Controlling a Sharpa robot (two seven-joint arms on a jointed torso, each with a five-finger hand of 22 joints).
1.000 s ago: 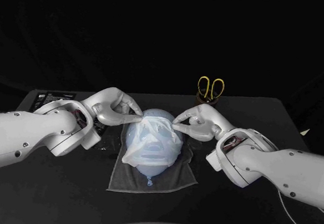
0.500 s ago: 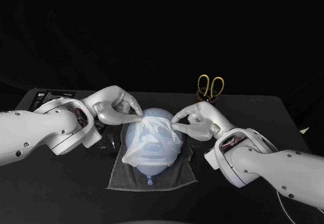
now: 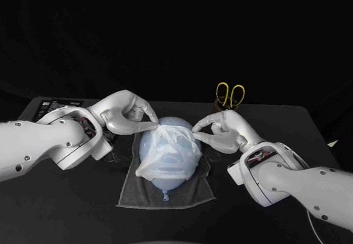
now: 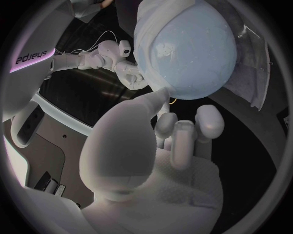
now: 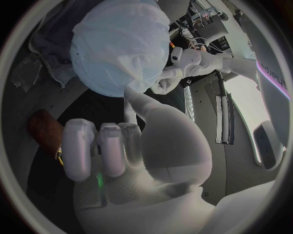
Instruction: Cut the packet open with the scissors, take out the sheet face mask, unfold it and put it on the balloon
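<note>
A black worktop (image 3: 214,239) stretches out under a black curtain (image 3: 188,32) that hangs behind it and closes off the whole far side of the room. In the middle of the worktop lies a grey cloth (image 3: 144,198), spread flat, its long side running towards 6 o'clock and its near edge cut square. At about 1 o'clock, close to the far edge, stands a small dark brown holder (image 3: 223,110), and over at 10 o'clock, on the far left corner, lies a flat black panel (image 3: 54,105) with small white print too fine to read.
</note>
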